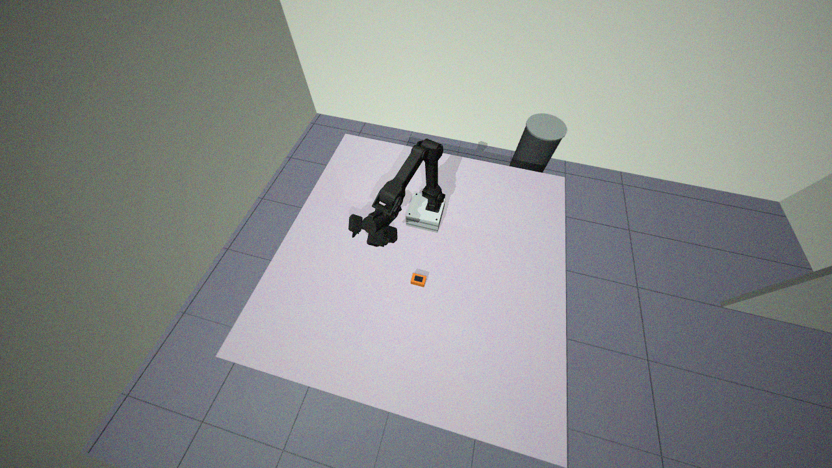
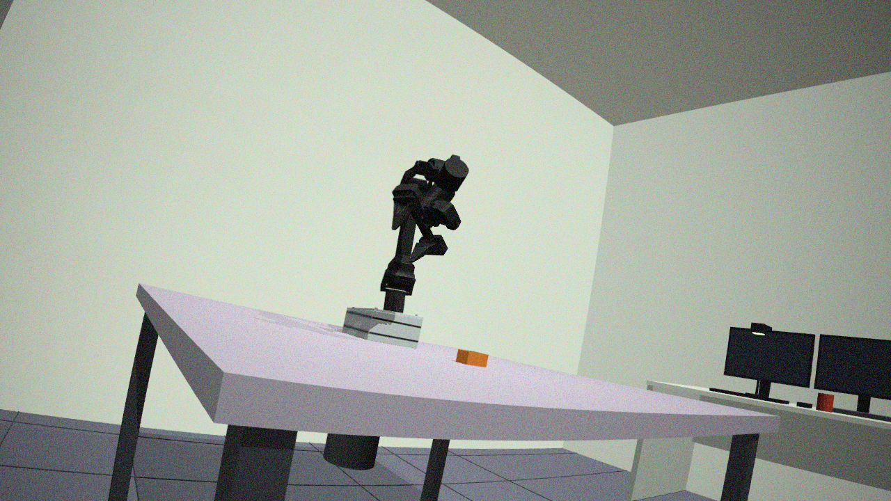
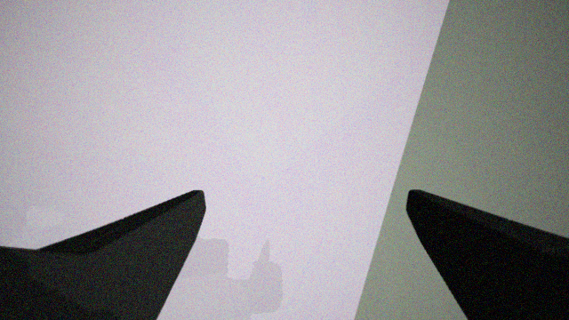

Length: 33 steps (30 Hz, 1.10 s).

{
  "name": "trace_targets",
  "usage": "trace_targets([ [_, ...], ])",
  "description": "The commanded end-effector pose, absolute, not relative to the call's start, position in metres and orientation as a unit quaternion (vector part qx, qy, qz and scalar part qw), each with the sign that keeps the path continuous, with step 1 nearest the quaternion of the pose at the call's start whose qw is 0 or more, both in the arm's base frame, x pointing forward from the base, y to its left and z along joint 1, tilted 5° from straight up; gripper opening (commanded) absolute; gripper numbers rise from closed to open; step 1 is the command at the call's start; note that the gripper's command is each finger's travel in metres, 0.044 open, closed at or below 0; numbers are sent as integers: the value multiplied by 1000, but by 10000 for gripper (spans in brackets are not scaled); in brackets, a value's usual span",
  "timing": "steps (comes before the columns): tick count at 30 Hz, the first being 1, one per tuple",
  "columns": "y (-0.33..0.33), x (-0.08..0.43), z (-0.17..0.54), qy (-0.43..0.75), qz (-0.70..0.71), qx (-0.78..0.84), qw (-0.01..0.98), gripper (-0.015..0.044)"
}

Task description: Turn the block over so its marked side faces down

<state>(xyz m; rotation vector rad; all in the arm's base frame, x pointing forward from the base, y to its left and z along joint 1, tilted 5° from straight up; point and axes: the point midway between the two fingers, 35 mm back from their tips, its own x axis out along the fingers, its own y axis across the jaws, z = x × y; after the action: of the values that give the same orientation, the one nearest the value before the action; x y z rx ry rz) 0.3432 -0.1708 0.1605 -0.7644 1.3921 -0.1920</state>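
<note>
- The block (image 1: 418, 279) lies flat on the table (image 1: 325, 325), in front of the base (image 1: 425, 214) and well apart from it, with the dark mark facing up.
- The arm (image 1: 407, 174) rises from the base, bends sharply at the elbow and folds down to one side of the base.
- The gripper (image 3: 306, 197) hangs above the table, away from the block, and points down near the table's edge.
- Its fingers are spread wide, with nothing between them.
</note>
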Motion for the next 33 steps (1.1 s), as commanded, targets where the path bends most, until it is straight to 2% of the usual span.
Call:
trace_targets([
  [1, -127, 360, 128, 630, -52, -278, 723, 440],
  [6, -56, 367, 82, 659, -13, -168, 733, 440],
  [13, 34, 355, 31, 721, 3, -32, 692, 440],
  [20, 37, 357, 30, 723, 3, -29, 691, 440],
  [24, 37, 357, -3, 723, 3, -29, 691, 440],
  [33, 36, 356, -20, 723, 3, -29, 691, 440],
])
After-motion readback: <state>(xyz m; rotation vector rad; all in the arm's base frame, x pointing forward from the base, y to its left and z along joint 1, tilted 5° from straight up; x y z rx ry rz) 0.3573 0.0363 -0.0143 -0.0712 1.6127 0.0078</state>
